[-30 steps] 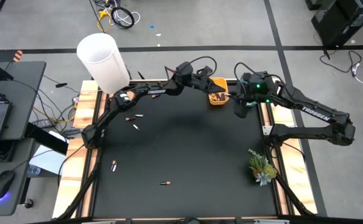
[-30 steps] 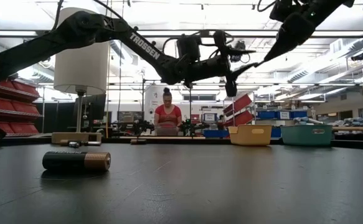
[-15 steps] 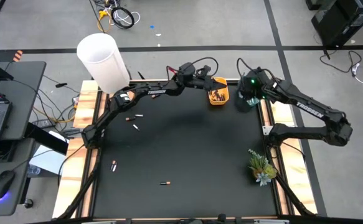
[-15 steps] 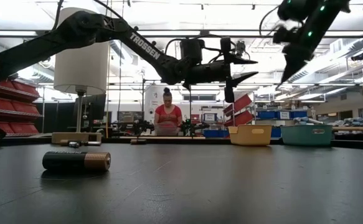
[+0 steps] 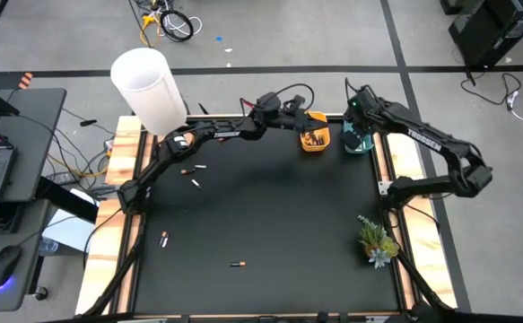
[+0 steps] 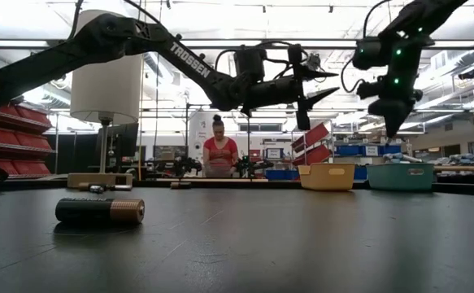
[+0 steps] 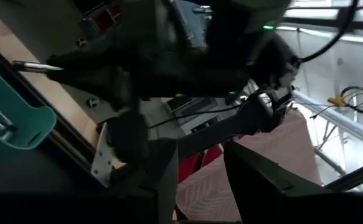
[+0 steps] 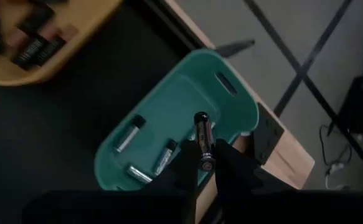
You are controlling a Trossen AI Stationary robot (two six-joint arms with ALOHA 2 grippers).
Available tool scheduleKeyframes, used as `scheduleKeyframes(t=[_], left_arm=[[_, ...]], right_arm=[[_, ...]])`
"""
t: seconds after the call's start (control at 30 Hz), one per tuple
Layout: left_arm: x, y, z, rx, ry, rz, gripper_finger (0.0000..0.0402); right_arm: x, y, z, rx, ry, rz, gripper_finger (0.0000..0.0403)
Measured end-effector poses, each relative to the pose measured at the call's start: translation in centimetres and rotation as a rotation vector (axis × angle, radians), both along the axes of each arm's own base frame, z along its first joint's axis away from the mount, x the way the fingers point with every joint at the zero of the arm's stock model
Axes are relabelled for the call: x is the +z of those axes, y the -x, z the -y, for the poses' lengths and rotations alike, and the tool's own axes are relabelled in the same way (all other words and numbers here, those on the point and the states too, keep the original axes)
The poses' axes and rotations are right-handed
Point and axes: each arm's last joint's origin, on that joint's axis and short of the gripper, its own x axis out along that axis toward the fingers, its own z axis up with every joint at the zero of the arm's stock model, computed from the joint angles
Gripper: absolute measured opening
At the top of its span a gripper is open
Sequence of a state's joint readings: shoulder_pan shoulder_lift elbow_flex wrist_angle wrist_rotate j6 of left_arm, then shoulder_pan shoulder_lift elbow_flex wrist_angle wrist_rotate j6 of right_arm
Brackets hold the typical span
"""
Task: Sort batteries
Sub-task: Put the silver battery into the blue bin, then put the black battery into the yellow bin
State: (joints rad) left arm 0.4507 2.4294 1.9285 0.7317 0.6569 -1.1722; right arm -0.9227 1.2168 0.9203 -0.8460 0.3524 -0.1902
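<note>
- Right gripper (image 8: 207, 167): your right arm holds it above the teal plastic tray (image 8: 169, 127) at the table's far right edge. Its two dark fingers pinch a slim dark battery with a silver end cap (image 8: 203, 144), which hangs directly over the tray's interior.
- Left gripper (image 6: 306, 85): it hangs in the air near the orange-yellow plastic tray (image 5: 314, 136), fingers spread apart with nothing between them.
- Teal tray contents: the right wrist view shows four small silver-and-dark batteries (image 8: 130, 133) lying loose on its floor.
- Orange-yellow tray contents: several dark batteries with copper-coloured ends (image 8: 33, 48) lie piled together in it. The exact count cannot be read.
- Progress: you are, by judgement, partway through. Both trays already hold batteries, and one more is poised for release into the teal tray.
- Work left: five loose batteries lie on the black table mat (image 5: 270, 224). Three sit near the left arm. Another (image 5: 163, 239) lies by the left edge, and a dark and copper one (image 5: 237, 264) rests nearest the front edge, large in the low view.
- Next step, as a judgement: the held battery needs only a release, after which the five strays remain to be collected.
</note>
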Motion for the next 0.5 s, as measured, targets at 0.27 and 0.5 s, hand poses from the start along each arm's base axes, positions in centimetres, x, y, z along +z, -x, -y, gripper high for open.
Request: scheduleKeyframes(t=[0.27, 0.5], left_arm=[[0.29, 0.08, 0.09, -0.024, 0.008, 0.027, 0.0142], [0.78, 0.17, 0.02, 0.033, -0.054, 0.02, 0.0139]], right_arm=[[-0.88, -0.3, 0.47, -0.013, -0.033, -0.032, 0.0113], [-0.45, -0.14, 0.19, -0.009, -0.03, -0.011, 0.0126]])
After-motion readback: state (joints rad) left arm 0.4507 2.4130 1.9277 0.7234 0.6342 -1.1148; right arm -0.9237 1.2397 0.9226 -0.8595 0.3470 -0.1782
